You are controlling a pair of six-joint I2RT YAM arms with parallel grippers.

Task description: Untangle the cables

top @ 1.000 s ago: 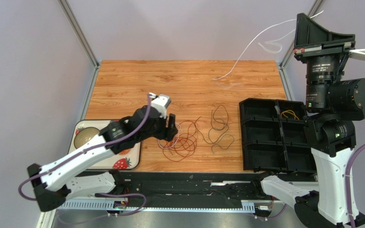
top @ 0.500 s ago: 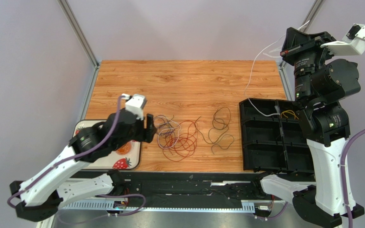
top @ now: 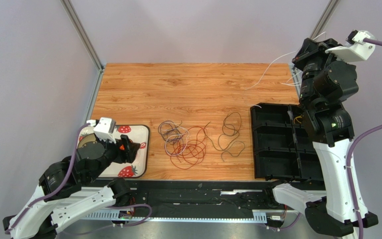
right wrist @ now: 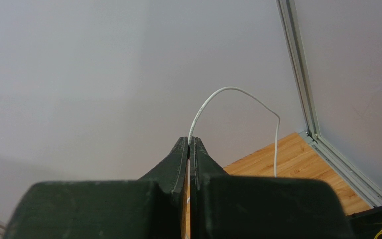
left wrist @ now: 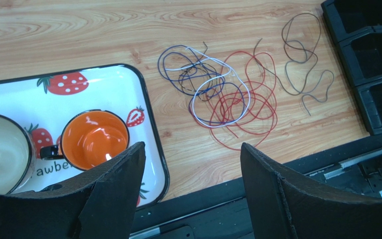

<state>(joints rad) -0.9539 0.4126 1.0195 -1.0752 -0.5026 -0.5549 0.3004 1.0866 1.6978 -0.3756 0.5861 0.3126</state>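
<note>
The right claw (right wrist: 190,141) is pinched tight on a white cable (right wrist: 213,94) arcing up from its tips. The left claw (left wrist: 192,146) hangs spread apart, empty. The tangled cables (left wrist: 228,99) lie just ahead of it on the table (left wrist: 78,30), with the tray (left wrist: 151,130) under its left finger.

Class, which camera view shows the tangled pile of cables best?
Left wrist: the tangled pile is close, with red, blue and white strands distinct. Top external shows it small. Right wrist misses it, showing only one white cable in the right hand.
</note>
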